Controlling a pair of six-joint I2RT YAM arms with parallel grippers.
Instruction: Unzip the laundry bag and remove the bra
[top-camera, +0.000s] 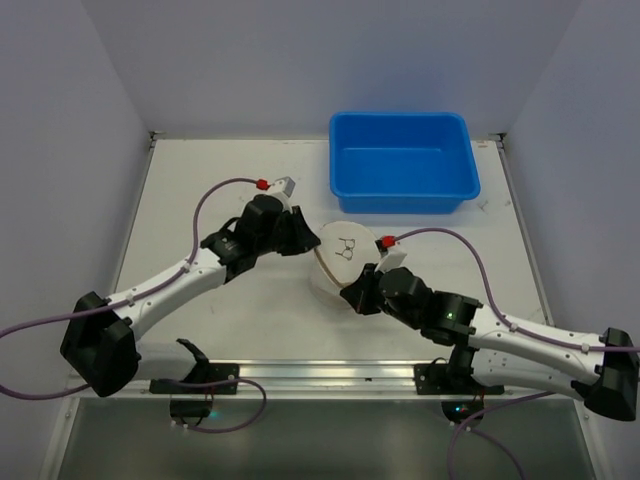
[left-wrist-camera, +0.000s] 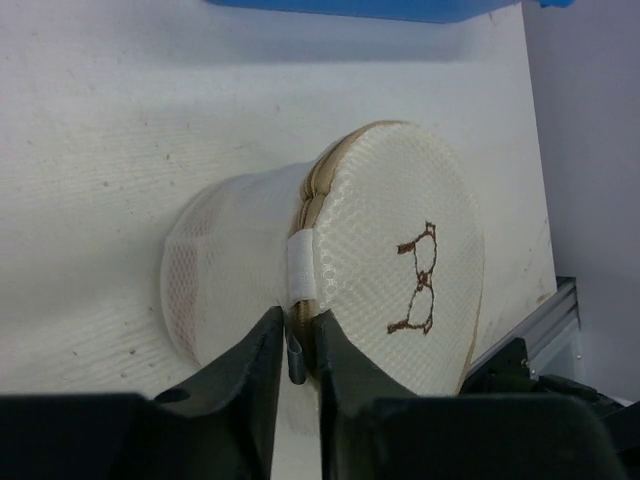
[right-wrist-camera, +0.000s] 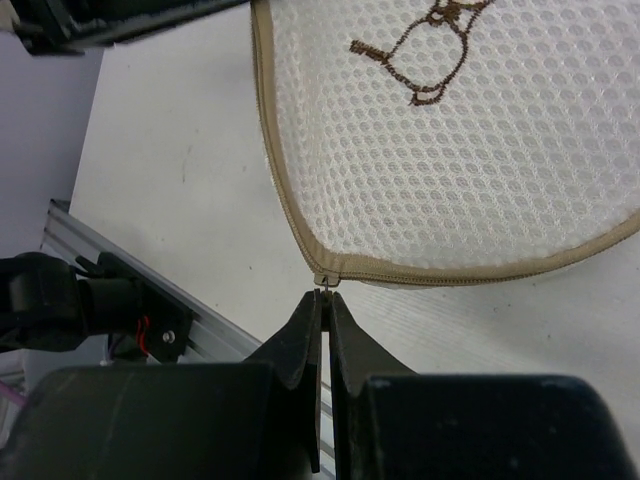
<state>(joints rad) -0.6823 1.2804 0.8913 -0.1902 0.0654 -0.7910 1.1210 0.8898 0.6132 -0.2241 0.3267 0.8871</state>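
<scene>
At table (top-camera: 200, 190) centre, just in front of the blue tub (top-camera: 400, 165), between the two arms: laundry bag (top-camera: 338, 258), one, white mesh drum. It is tipped so that its flat top, with the brown bra outline (left-wrist-camera: 420, 280), faces up and outward. Tan zipper band (right-wrist-camera: 450, 275) around the rim; zipped wherever it shows. Bra: not visible; presumed inside.

Right gripper (right-wrist-camera: 323, 300): fingers pressed together at the near rim, tips right at the slider, with a tiny metal link running in between them. Judged to be pinching the zipper pull (right-wrist-camera: 325, 284).

Left gripper (left-wrist-camera: 298, 345): further back along the same edge of the rim, below a white fabric tab (left-wrist-camera: 302, 265) that crosses the band. Jaws narrow, not touching. A small grey metal piece (left-wrist-camera: 297, 358) stands in the gap; whether it is gripped cannot be told.

Step in hand: the first, unzipping. Pull apparently secured, no opening yet made.

Next move calls for: the left side bracing the bag body while the right draws the pull along the curve of the rim. The pull should follow the band rather than tug straight, or the light drum is likely to slide or roll. Removal of the bra waits on a wide enough opening.
</scene>
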